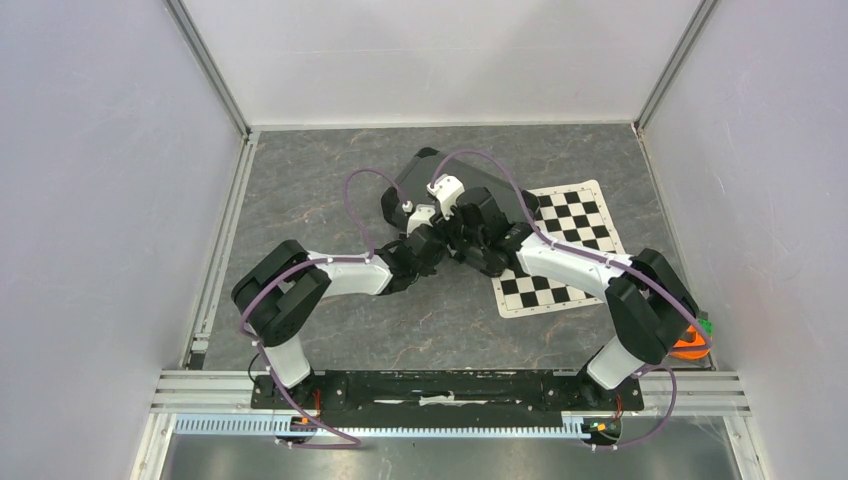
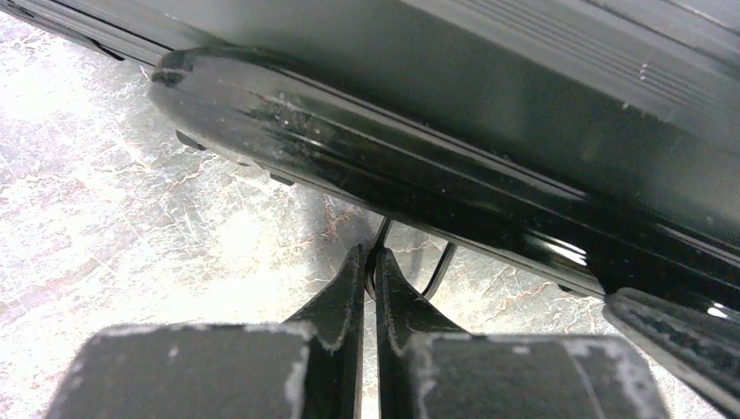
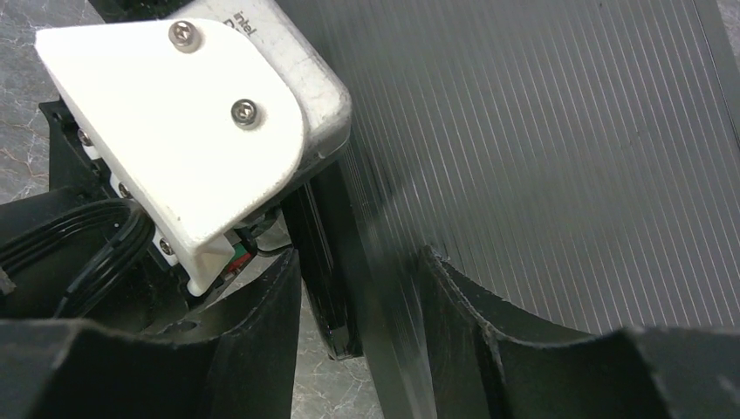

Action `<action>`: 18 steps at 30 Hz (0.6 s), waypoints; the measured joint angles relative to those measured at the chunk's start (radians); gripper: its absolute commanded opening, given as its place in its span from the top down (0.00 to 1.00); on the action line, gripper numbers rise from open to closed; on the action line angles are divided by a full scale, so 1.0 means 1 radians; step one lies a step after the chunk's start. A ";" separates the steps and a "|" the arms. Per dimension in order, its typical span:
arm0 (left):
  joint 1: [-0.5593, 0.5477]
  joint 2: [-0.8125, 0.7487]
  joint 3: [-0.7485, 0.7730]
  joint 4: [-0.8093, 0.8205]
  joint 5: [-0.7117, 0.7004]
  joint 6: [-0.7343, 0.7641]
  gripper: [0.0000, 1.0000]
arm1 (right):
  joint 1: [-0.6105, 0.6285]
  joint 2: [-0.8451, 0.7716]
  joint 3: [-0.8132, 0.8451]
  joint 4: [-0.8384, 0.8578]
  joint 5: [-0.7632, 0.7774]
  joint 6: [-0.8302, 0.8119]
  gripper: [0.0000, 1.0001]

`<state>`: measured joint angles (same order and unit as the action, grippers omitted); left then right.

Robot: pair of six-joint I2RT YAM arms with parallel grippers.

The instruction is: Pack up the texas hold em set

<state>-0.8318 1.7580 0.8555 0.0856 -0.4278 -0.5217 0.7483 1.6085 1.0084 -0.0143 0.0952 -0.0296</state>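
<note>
Left gripper point(image 2: 371, 259): fingers pressed together, almost no gap. A thin dark wire rises just past the tips; cannot tell whether it is pinched.
Right gripper point(image 3: 359, 257): fingers apart, straddling the case's near edge. Bare table point(image 1: 330, 180) shows between one finger and that edge, so it is not clamped.
Case point(image 1: 417, 172): lid down, flat on the table, directly ahead of both grippers.
Ribbed lid point(image 3: 567, 157): fills the view ahead and right of the right fingers.
Handle point(image 2: 393, 166): glossy black bar just above the left tips, crossing the view.
Checkered mat point(image 1: 570, 215): beside the case, under the right forearm.
</note>
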 measured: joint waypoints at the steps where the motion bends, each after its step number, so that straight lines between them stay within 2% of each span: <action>1: 0.000 0.001 0.005 -0.011 0.001 -0.004 0.98 | 0.000 0.001 0.002 -0.003 0.000 0.005 0.47; 11: 0.001 0.021 0.065 -0.125 0.016 -0.040 0.98 | -0.014 0.004 0.012 -0.011 -0.006 0.077 0.48; 13: 0.001 0.034 0.099 -0.167 0.014 -0.043 0.98 | -0.014 0.016 0.020 -0.001 0.050 0.056 0.48; 18: 0.000 0.052 0.137 -0.226 0.005 -0.049 0.98 | -0.015 0.031 0.026 0.018 0.061 0.049 0.48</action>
<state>-0.8322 1.8103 0.9920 -0.1406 -0.4232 -0.5709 0.7330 1.6398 1.0348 0.0032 0.1558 0.0193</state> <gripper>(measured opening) 0.080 0.523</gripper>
